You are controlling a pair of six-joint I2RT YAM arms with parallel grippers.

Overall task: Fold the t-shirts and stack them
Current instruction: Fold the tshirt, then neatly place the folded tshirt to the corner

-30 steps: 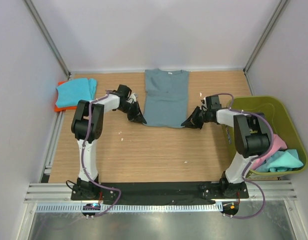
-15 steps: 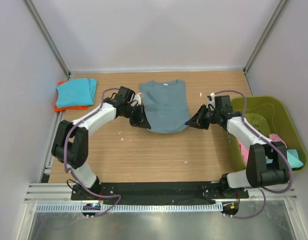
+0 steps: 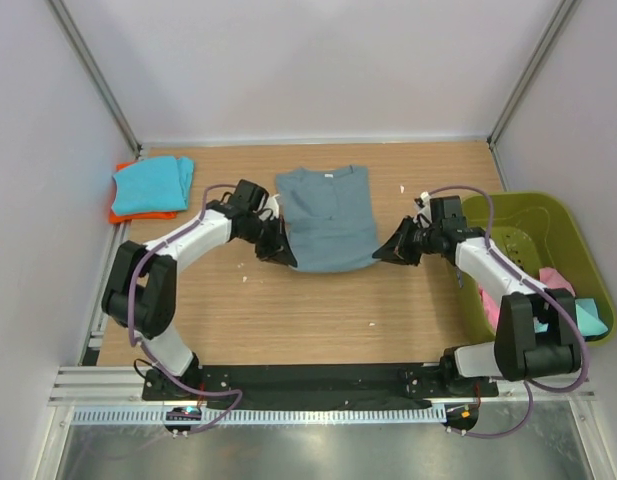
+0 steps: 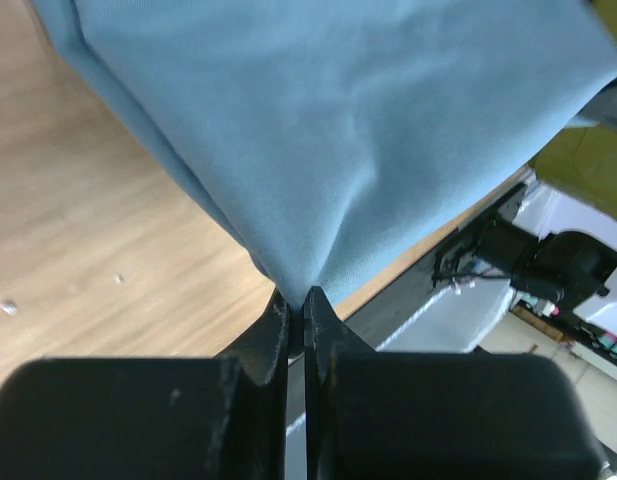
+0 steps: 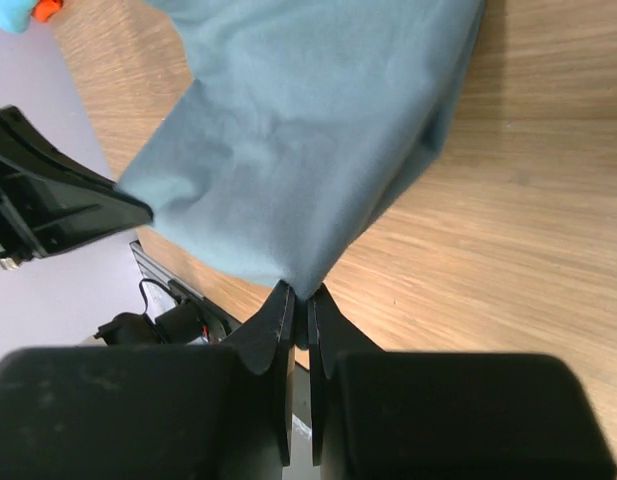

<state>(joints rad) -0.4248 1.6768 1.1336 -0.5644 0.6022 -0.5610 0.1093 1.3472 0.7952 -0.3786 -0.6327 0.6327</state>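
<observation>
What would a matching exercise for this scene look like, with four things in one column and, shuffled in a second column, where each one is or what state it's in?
Column one:
1. blue-grey t-shirt
2. left turquoise t-shirt
3. pink t-shirt
4. green basket

Column two:
A. lies in the basket
B. pinched at its near corners by the left gripper and the right gripper
C. folded on top of the orange t-shirt
D. stands at the table's right edge

Pairs: 1-B, 2-C, 3-A, 4-D.
</observation>
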